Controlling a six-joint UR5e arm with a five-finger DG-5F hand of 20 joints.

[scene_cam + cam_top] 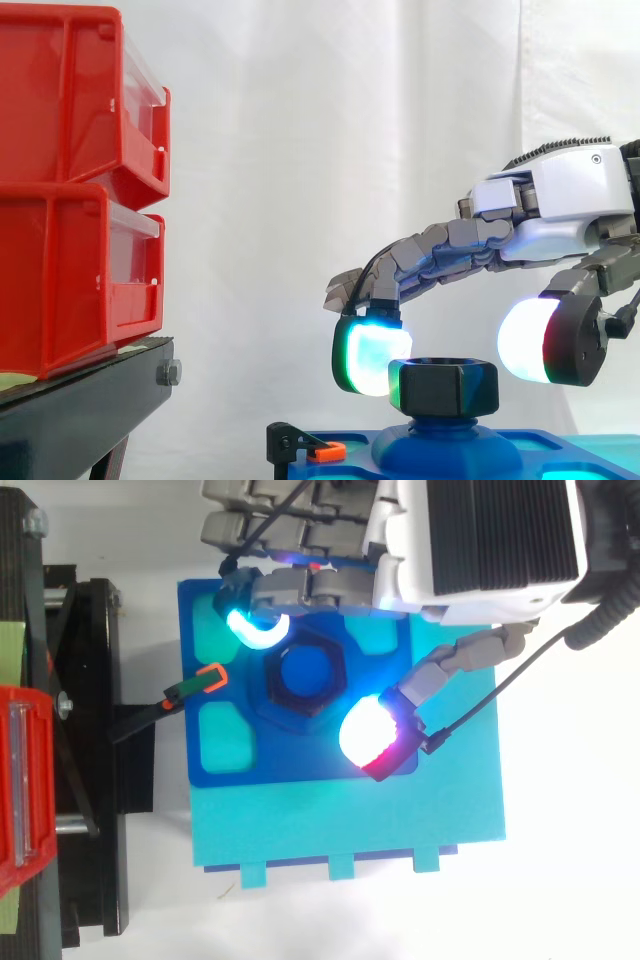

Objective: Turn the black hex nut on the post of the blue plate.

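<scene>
White curtain behind, black stand [80, 400] at left. Hand [560, 200] straddles the black hex nut [443, 388] with a glowing fingertip [368, 358] and the thumb. Nut sits on the post [300, 668] of the blue plate [300, 765]. Grip looks open; the turning probably all remains. 2 stacked red bins [60, 270], contents hidden.

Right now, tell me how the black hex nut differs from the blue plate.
The black hex nut is black and six-sided; the blue plate is blue and rectangular. The nut sits raised on the post; the plate lies flat beneath it. The hand straddles the nut with its pads and does not touch the plate. Both centre on the same post.
</scene>
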